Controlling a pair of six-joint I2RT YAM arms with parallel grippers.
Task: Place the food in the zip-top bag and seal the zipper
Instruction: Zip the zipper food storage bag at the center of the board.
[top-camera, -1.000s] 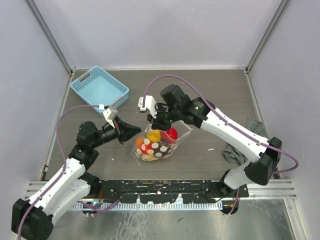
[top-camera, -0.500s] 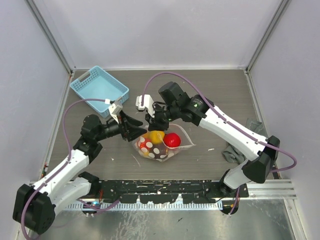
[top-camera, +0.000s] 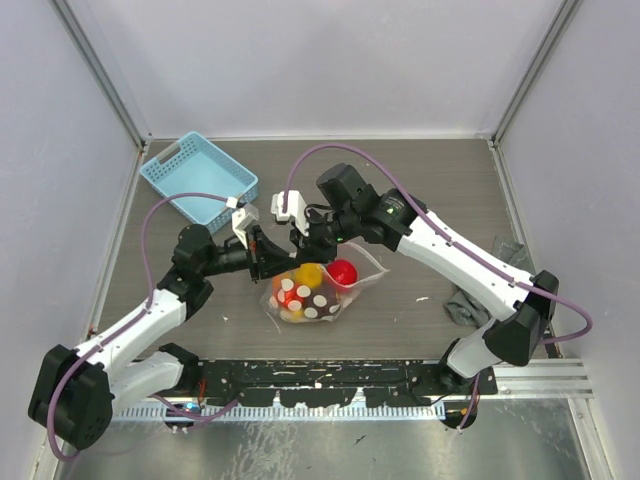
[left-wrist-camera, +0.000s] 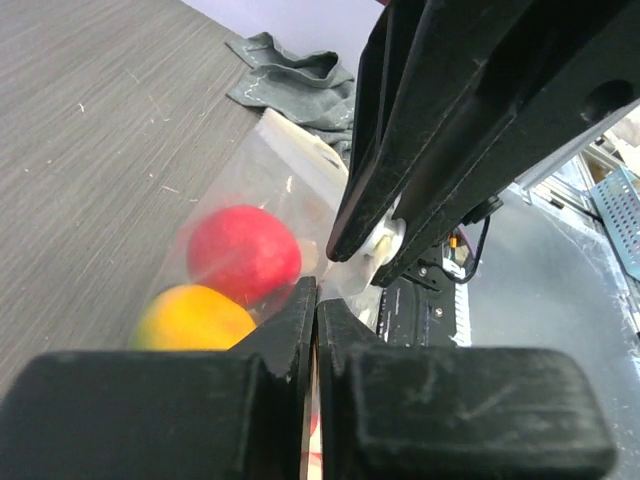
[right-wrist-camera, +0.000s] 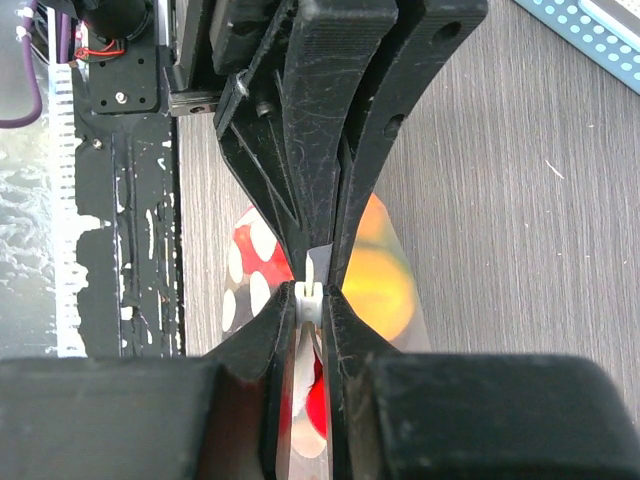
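Observation:
The zip-top bag (top-camera: 312, 298), clear, lies mid-table holding the food: a red fruit (top-camera: 343, 271), a yellow one (top-camera: 308, 274) and others. My left gripper (top-camera: 268, 262) is shut on the bag's mouth edge; its wrist view (left-wrist-camera: 316, 290) shows the red fruit (left-wrist-camera: 243, 252) and an orange-yellow fruit (left-wrist-camera: 195, 318) behind the film. My right gripper (top-camera: 312, 246) is shut on the zipper's small white slider (right-wrist-camera: 309, 293) at its fingertips (right-wrist-camera: 311, 300), directly facing the left fingers (right-wrist-camera: 320, 150). The rest of the zipper strip shows along the bag's open mouth, right of the grippers.
A light-blue lattice basket (top-camera: 198, 178) stands at the back left. A grey cloth (top-camera: 468, 302) lies at the right, also in the left wrist view (left-wrist-camera: 300, 80). A black rail (top-camera: 330, 378) runs along the table's near edge.
My left gripper has moved right to the bag's mouth and closed on it, meeting the right gripper. The bag has shifted slightly and its mouth is drawn up between them.

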